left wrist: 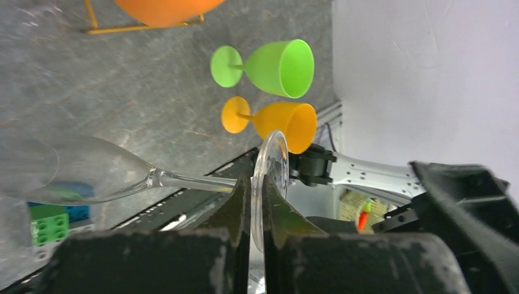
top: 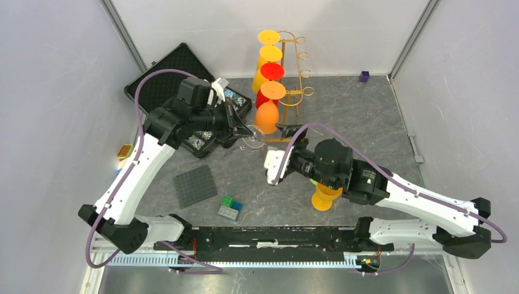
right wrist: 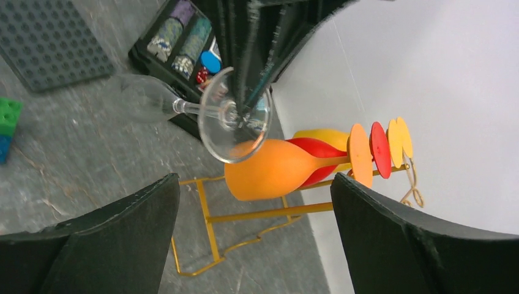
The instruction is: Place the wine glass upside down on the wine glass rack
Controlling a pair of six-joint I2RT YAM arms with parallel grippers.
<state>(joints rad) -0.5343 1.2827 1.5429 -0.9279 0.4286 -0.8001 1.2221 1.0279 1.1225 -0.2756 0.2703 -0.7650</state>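
— Left of centre in the top view, left gripper (left wrist: 256, 187)?
— Clenched on the foot of the clear wine glass (left wrist: 122, 171); held sideways, bowl toward frame left in the left wrist view.
— Upper centre?
— Gold wine glass rack (top: 294, 67), hung with orange, red and yellow glasses (top: 269, 79); near the clear one.
— Right of centre?
— Right gripper (right wrist: 254, 180), fingers spread wide, grasping nothing.

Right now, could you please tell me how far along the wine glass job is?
Done: four coloured glasses hang upside down on the wine glass rack. In hand: the left jaws are shut on the foot of the clear wine glass, held sideways near the rack; the right jaws stand open. Left: hang it bowl-down in a free loop. A green glass and an orange glass sit on the table.
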